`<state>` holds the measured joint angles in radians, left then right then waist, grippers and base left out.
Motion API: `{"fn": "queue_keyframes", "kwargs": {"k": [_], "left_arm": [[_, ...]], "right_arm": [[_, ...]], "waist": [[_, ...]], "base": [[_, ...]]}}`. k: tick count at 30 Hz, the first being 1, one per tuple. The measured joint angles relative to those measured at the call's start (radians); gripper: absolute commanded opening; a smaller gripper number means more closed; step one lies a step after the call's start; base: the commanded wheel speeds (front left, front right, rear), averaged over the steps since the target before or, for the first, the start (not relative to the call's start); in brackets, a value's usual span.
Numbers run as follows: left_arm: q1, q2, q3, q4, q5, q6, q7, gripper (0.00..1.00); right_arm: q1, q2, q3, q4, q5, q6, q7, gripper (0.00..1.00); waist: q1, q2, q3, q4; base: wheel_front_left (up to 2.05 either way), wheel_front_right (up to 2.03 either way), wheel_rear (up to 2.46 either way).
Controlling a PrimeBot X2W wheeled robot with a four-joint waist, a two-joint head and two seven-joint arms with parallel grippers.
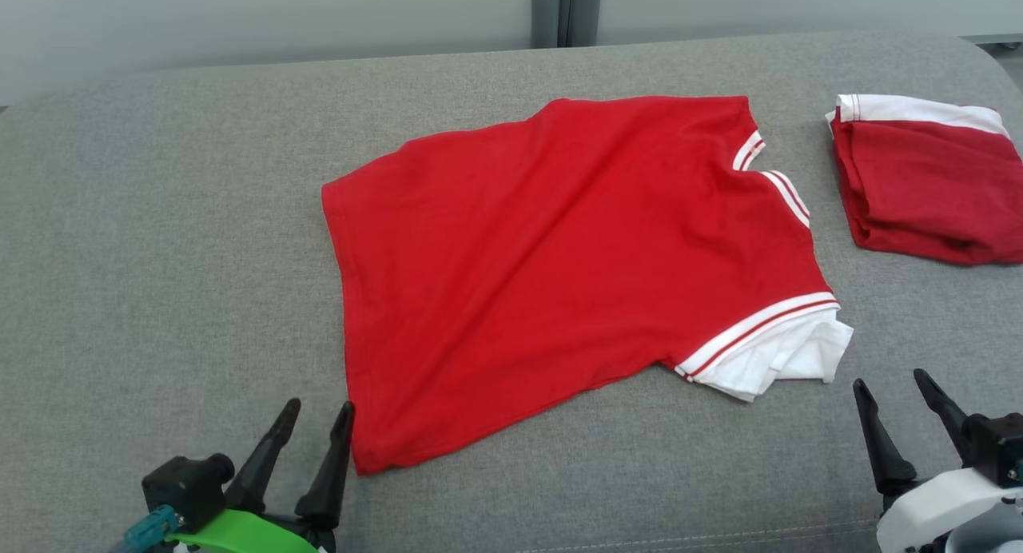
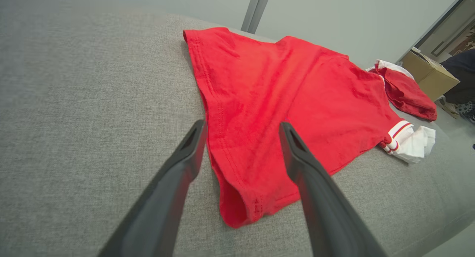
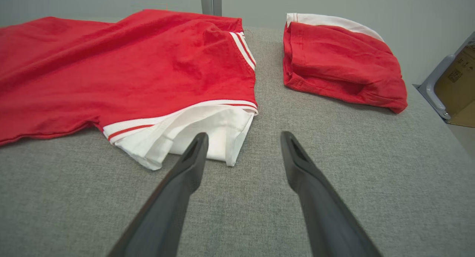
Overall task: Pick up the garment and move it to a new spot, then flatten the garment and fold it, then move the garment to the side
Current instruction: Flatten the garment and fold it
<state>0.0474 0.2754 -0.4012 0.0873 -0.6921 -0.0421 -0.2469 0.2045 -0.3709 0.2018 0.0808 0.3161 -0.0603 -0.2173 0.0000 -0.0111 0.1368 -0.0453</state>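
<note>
Fig.: red tee spread flat mid grey upholstered surface.
L pincer by hem corner, R pincer nr white sleeve; both apart, empty. Folded red garment to R.

The upholstered surface lies bare along its left and near edges. A red shirt covers the middle, a folded garment the right edge.

Grey woven-fabric surface, far corners rounded. A red shirt with white striped trim is laid spread out at centre, lightly wrinkled. A folded red-and-white garment is laid near the right edge, apart from it.
</note>
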Motion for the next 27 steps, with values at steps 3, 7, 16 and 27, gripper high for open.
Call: {"fn": "queue_keyframes", "kwargs": {"k": [3, 7, 16, 27], "left_arm": [[0.012, -0.007, -0.023, -0.011, -0.015, 0.003, 0.024, 1.0], [0.016, -0.015, -0.044, -0.028, -0.038, 0.007, 0.071, 1.0], [0.014, 0.0, -0.062, -0.036, -0.04, 0.018, 0.163, 1.0], [0.014, 0.008, -0.079, -0.063, -0.051, 0.031, 0.219, 1.0]], "right_arm": [[-0.028, -0.008, 0.0, 0.016, 0.001, 0.008, 0.018, 1.0], [-0.085, -0.008, 0.002, 0.029, 0.001, 0.018, 0.044, 1.0], [-0.176, -0.01, 0.005, 0.08, 0.002, 0.035, 0.066, 1.0], [-0.197, 0.002, 0.023, 0.143, 0.011, 0.052, 0.069, 1.0]], "waist": [[-0.0001, 0.0, 0.012, 0.001], [0.0, 0.0, 0.038, 0.003], [0.0, 0.0, 0.106, 0.01], [0.0, 0.0, 0.123, 0.016]], "base": [[0.0, 0.0, 0.0], [0.0, 0.0, 0.0], [0.0, 0.0, 0.0], [0.0, 0.0, 0.0]]}}
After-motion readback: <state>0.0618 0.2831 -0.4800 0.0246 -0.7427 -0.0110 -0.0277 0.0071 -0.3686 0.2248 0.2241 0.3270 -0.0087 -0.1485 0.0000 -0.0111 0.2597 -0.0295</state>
